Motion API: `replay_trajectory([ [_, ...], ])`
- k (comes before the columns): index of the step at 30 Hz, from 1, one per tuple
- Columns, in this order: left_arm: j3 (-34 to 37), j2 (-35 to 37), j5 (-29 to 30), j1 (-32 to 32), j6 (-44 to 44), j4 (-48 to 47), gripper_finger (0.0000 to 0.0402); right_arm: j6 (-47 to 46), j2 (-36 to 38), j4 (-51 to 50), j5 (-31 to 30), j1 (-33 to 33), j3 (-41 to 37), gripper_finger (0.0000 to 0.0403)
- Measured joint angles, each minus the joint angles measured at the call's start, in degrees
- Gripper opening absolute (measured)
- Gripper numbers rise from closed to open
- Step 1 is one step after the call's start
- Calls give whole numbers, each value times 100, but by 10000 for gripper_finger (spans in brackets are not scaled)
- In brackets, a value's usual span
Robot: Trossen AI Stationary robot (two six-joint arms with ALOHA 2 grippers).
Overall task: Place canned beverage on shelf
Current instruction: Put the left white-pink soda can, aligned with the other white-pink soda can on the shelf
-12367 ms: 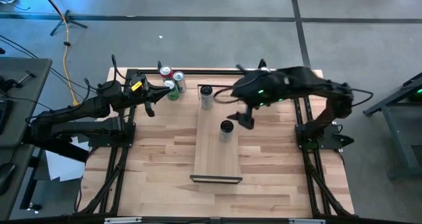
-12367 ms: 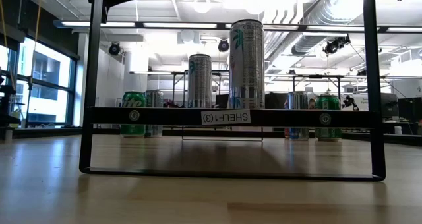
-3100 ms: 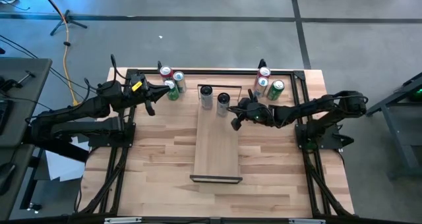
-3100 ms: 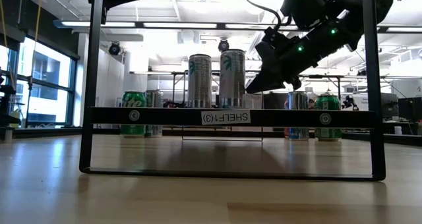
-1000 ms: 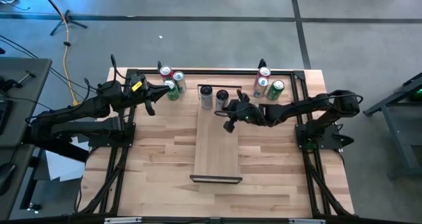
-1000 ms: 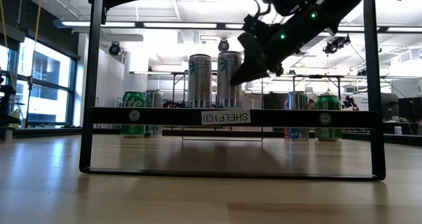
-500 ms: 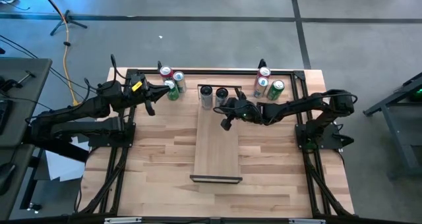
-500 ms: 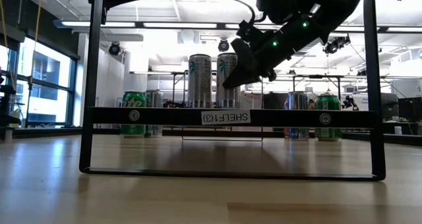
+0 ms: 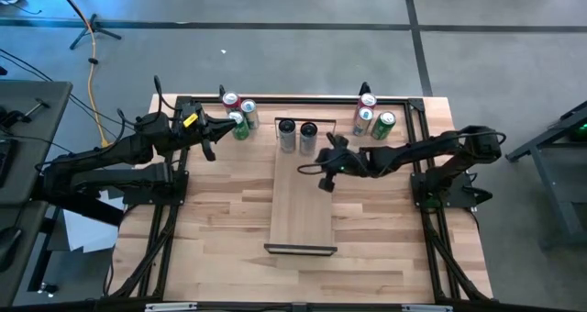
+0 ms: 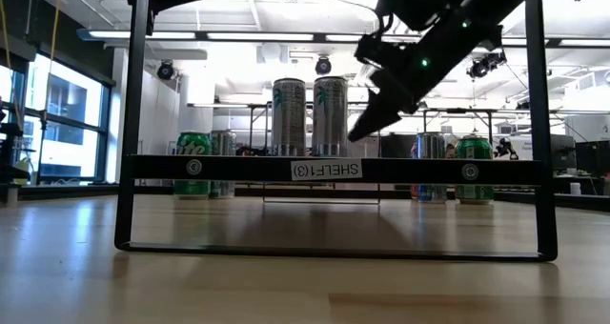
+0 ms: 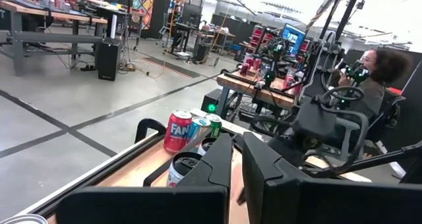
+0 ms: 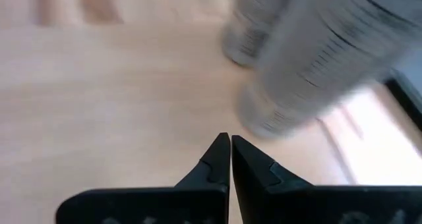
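From above, your right gripper (image 9: 327, 182) hangs closed and empty over the shelf (image 9: 302, 218), just beside the two tall silver cans (image 9: 297, 134) at its far end. At table height those cans (image 10: 315, 116) stand upright, side by side — likely rigid but slick and tippy, so grip one mid-body across its round wall. Your left gripper (image 11: 237, 166), closed on nothing, waits by the soda cans (image 11: 189, 133).

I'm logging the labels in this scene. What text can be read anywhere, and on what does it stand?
"SHELF1(3)": white sticker on the shelf's dark front rail, printed upside down.
"FAN", cut off: red can at the table's edge, left wrist view.
The tall silver cans on the shelf and the green cans behind carry print too small to read.
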State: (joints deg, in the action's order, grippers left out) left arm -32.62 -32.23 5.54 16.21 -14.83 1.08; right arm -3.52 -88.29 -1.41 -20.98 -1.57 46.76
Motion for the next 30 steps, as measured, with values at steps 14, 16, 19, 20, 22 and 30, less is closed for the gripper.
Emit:
replay_trajectory([
  [14,-1,0,0,0,0,0,0,-3,0,241,-724,-344,0,0],
  [16,0,-2,0,0,0,0,0,6,0,415,-641,-365,0,0],
  [19,0,0,0,-2,0,0,0,13,0,571,-588,-366,0,0],
  [20,0,-2,0,0,0,2,0,12,0,615,-584,-366,0,0],
  [22,-1,0,0,0,-1,1,0,-32,0,652,-576,-366,0,0],
  [30,-2,-2,0,0,0,1,0,-49,-2,879,-556,-371,0,0],
])
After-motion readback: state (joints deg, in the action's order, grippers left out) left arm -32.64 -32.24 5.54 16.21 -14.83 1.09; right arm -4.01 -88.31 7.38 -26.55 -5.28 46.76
